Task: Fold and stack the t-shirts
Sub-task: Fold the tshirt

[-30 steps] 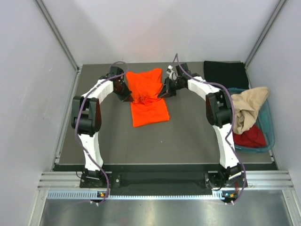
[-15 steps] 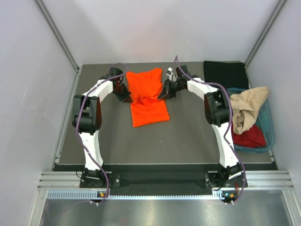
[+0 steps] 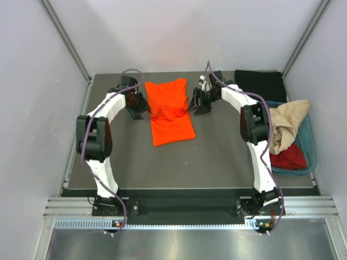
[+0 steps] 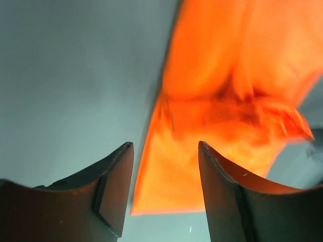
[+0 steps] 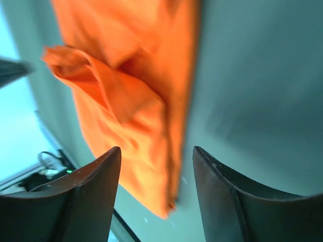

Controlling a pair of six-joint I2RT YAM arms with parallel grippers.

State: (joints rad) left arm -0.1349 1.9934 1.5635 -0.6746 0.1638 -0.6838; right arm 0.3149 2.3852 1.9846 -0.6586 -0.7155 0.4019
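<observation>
Orange shirt [image 3: 171, 111] lay bunched at its middle, left gripper [image 3: 139, 112] and right gripper [image 3: 200, 109] open and empty either side; flattening that ridge before the next fold looked wise.

A dark grey desk [image 3: 217, 157] sits boxed in by plain pale walls [image 3: 179, 32] behind and to both sides of it, with a ribbed aluminium rail [image 3: 179, 207] along its near edge.

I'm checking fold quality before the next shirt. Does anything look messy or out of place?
Yes. The orange t-shirt has a bunched, wrinkled ridge across its middle, not a flat fold. The beige t-shirt hangs over the rim of the teal tub rather than lying inside.
</observation>
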